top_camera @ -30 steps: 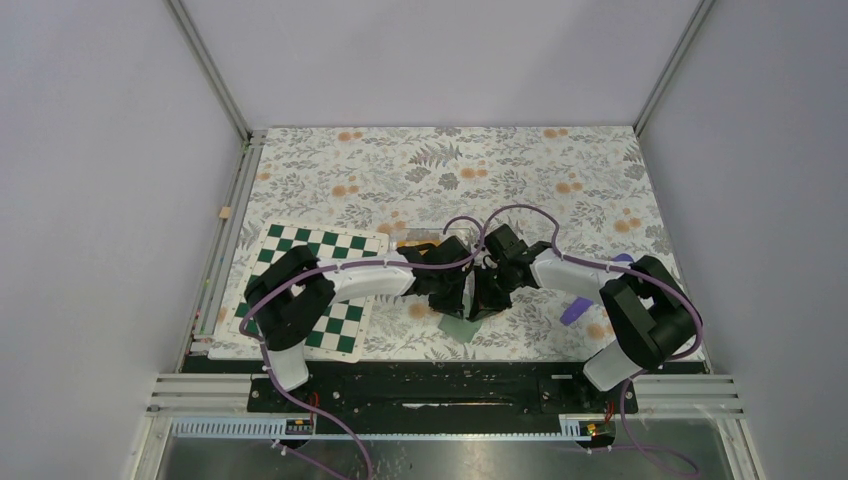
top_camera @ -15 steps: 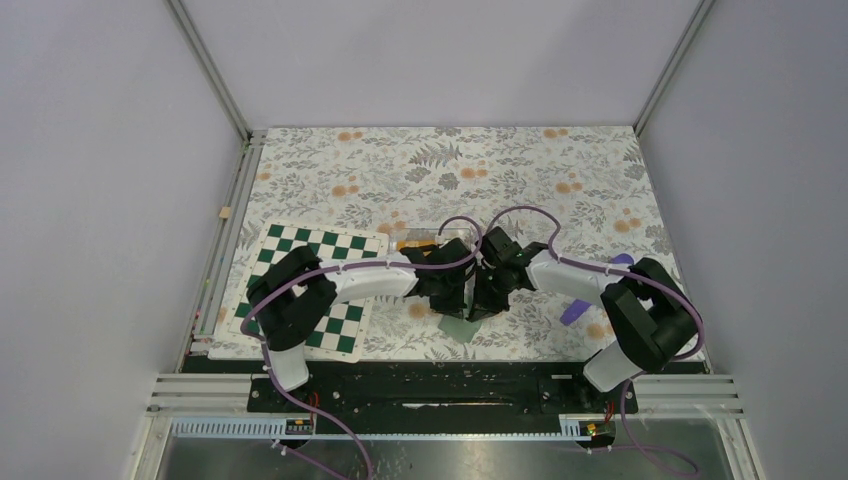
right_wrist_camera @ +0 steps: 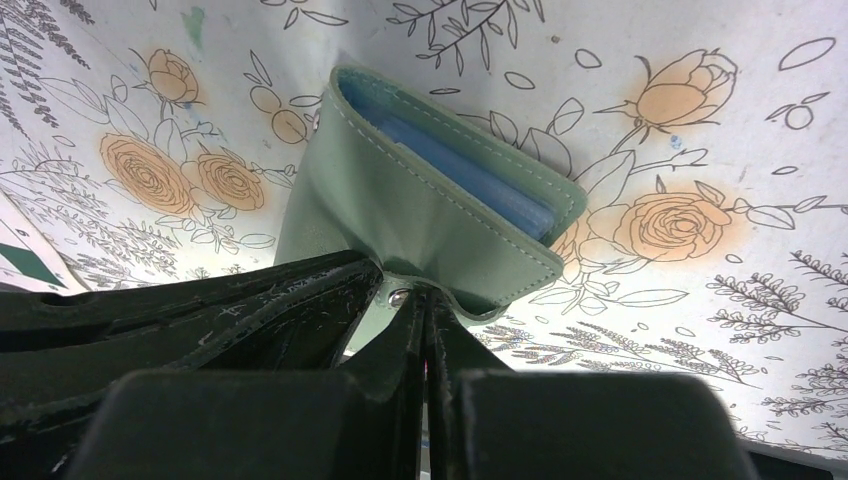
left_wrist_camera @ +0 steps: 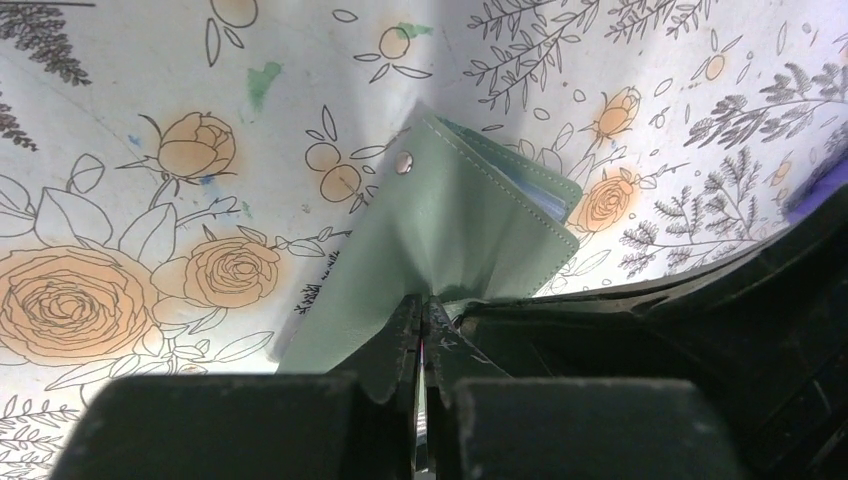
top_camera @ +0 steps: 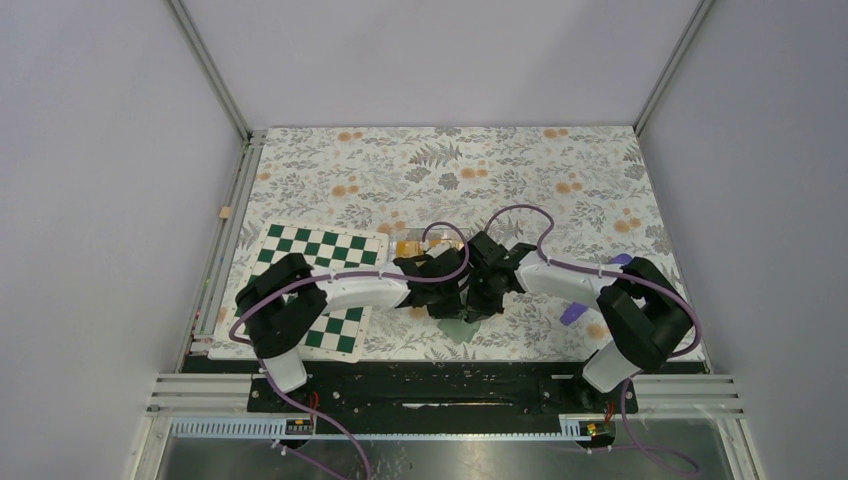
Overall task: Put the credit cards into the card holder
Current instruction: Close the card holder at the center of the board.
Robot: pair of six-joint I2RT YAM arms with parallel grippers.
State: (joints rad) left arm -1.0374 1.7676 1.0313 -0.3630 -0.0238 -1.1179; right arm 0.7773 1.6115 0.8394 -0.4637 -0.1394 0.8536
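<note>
The card holder (left_wrist_camera: pixel 450 225) is a pale green fold-over wallet with a snap stud, lying on the floral cloth. Blue inner sleeves show at its open edge in the right wrist view (right_wrist_camera: pixel 450 190). My left gripper (left_wrist_camera: pixel 423 312) is shut on one green flap. My right gripper (right_wrist_camera: pixel 425 300) is shut on the opposite flap near the other stud. In the top view the two grippers (top_camera: pixel 452 300) (top_camera: pixel 480 298) meet over the holder and hide most of it. Orange-yellow credit cards (top_camera: pixel 408 246) lie just behind the left gripper, partly hidden.
The green-and-white chequered board (top_camera: pixel 300 250) lies at the left under the left arm. A purple object (top_camera: pixel 573 312) lies on the cloth by the right arm, and another purple bit (top_camera: pixel 622 258) behind it. The table's front edge is close below the grippers.
Both grippers have shifted slightly left and drawn closer together over the holder. The green holder that showed below them still shows there.
</note>
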